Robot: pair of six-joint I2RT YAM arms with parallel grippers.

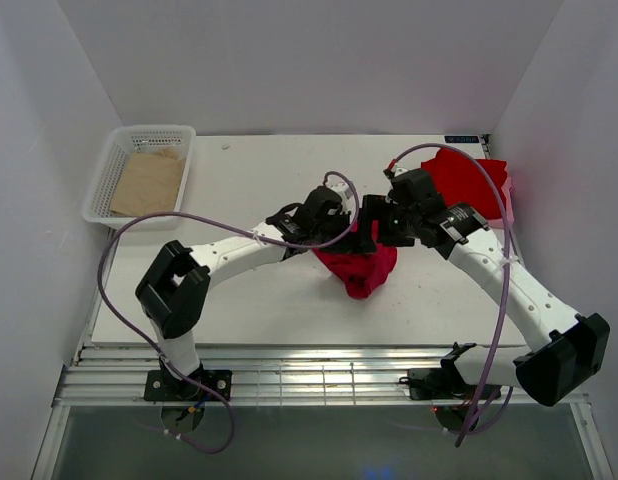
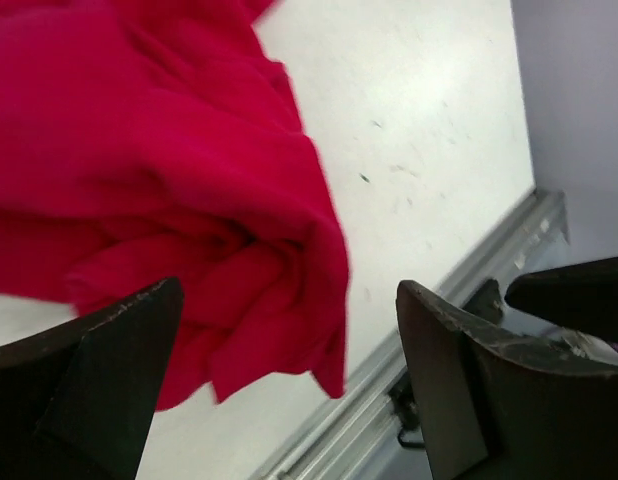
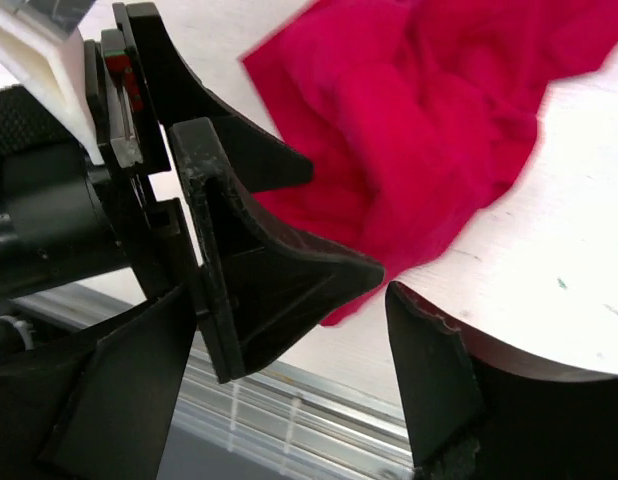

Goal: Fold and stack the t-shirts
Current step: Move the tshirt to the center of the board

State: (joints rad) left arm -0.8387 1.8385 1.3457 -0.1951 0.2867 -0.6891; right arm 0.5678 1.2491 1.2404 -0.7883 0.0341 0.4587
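Indoors, left tool (image 2: 289,290) and right tool (image 3: 289,295) gape wide, empty, over a crumpled t-shirt (image 1: 359,268) on the white counter (image 1: 239,300); plain white walls (image 1: 289,60) enclose three sides.

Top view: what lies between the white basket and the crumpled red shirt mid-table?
In the top view, bare tabletop lies between the basket and the crumpled shirt; only the left arm crosses above that stretch.
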